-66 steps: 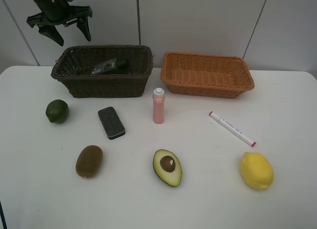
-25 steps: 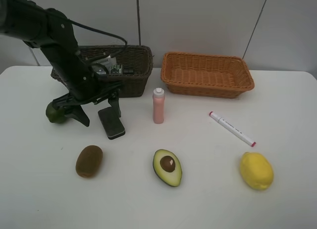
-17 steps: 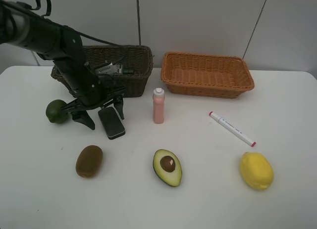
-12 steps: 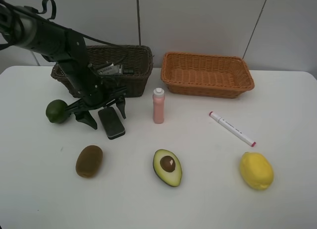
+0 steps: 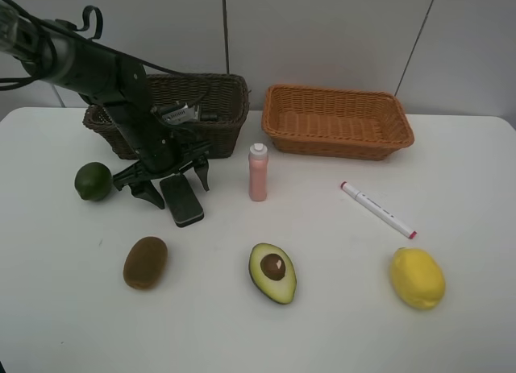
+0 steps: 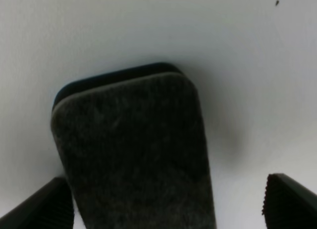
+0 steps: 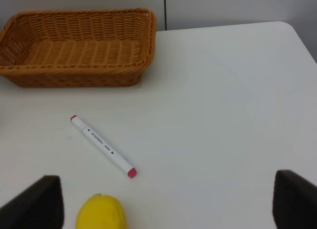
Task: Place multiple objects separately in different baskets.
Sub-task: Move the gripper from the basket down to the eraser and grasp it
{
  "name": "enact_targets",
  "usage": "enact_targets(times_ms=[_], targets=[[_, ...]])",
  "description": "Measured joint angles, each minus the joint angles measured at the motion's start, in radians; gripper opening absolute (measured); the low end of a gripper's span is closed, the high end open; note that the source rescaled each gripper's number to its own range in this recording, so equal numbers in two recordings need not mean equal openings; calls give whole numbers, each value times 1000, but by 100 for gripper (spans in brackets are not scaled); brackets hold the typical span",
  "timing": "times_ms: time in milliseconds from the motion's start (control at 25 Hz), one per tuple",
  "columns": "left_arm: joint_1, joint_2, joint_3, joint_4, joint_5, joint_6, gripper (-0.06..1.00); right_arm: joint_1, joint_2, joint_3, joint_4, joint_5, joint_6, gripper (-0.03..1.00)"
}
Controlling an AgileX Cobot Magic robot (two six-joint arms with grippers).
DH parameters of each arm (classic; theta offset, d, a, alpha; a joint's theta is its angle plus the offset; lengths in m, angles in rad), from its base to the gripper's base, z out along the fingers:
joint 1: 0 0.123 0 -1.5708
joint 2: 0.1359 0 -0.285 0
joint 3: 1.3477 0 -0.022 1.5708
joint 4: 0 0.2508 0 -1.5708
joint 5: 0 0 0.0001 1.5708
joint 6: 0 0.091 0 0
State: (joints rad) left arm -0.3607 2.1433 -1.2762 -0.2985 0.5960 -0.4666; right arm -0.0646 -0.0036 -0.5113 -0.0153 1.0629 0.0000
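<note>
While spread wide astride black block point(image 5: 184, 202) w/ nothing grasped: left gripper point(image 5: 179, 192), one finger each side of block's far end, low over table point(image 5: 64, 333). Block flat on table, in front of dark basket point(image 5: 218, 138), not yet in either basket.

Risks, as judged from here:
- Wrist view: block point(image 6: 133, 150) close against one finger, gap at the other, so off-centre. If closed like that, could shove or twist block before pinch bites.
- Low flat shape, little side wall to catch. If closed too high, prob. slips off felt-like top; too low, scrapes table.
- Hold near one end only: could droop on lift & clip basket rim on way over.

Around, L to R:
- Lime point(image 5: 93, 180) near outer finger; could get nudged & roll if arm drifts.
- Kiwi point(image 5: 145, 262) nearer front, apart from gripper.
- Dark basket behind arm, grey-and-black device point(image 5: 187, 113) inside, partly hidden.
- Pink bottle point(image 5: 257, 172) upright, just right of gripper; tall & narrow, easy to tip w/ a sideways swing.
- Avocado half point(image 5: 272, 272) front centre, cut face up.
- Orange-tan basket point(image 5: 339, 145) back right.
- Marker point(image 5: 377, 209) & lemon point(image 5: 417, 278) far right, well apart from the work.
- Right gripper point(image 7: 169, 197) wide open, holding nothing, above that right side; not seen in high view.

Betw. block & dark basket: only the arm itself.
</note>
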Motion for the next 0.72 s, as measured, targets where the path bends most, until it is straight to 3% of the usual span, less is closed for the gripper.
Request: enact_targets(times_ms=[200,280,360,400,720], targets=[[0,1,-1,0,16,0,95,0,0,0,0,0,0,100],[0,2,-1,0,30,0,75,0,0,0,0,0,0,100],[0,5,-1,1,50,0,39,0,0,0,0,0,0,100],[0,6,-1,1,53,0,30,0,0,0,0,0,0,100],[0,-3,-4,14,96,42,30,0,0,0,0,0,0,100]])
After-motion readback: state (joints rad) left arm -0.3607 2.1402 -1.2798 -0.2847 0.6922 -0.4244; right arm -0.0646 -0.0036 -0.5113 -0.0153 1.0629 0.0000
